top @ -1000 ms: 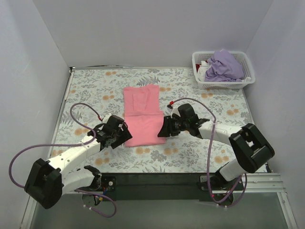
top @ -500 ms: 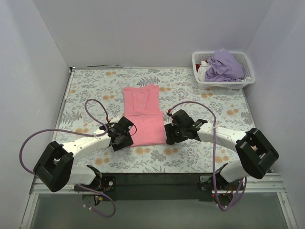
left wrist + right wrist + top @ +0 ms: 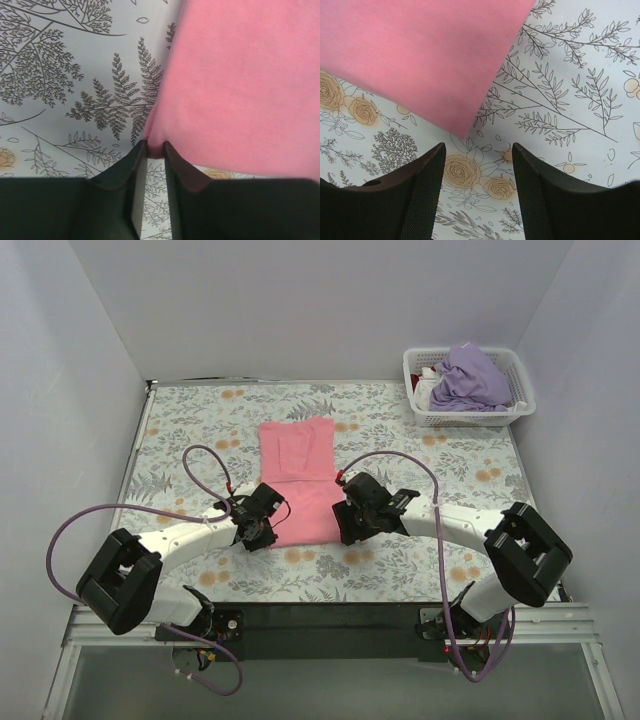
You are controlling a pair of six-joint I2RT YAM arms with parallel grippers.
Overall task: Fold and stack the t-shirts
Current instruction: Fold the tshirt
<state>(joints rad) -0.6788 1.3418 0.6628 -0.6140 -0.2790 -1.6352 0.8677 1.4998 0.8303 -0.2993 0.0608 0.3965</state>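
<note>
A salmon pink t-shirt [image 3: 300, 480] lies folded into a long strip in the middle of the floral tablecloth. My left gripper [image 3: 262, 533] is at its near left corner, and in the left wrist view the jaws of that gripper [image 3: 155, 148] pinch the pink corner [image 3: 156, 145]. My right gripper [image 3: 347, 530] stands open at the near right corner. In the right wrist view the pink corner [image 3: 462, 127] lies just ahead of that gripper [image 3: 478, 150], apart from both fingers. A lavender purple t-shirt [image 3: 470, 378] is bundled in the basket.
The white lattice basket [image 3: 427, 415] stands at the back right of the table. The grey and orange floral tablecloth [image 3: 190, 430] covers the table. White walls close in the left, back and right sides.
Both arms have come down at the shirt's near corners. My left gripper has closed on the near left corner. My right gripper has stayed open.
</note>
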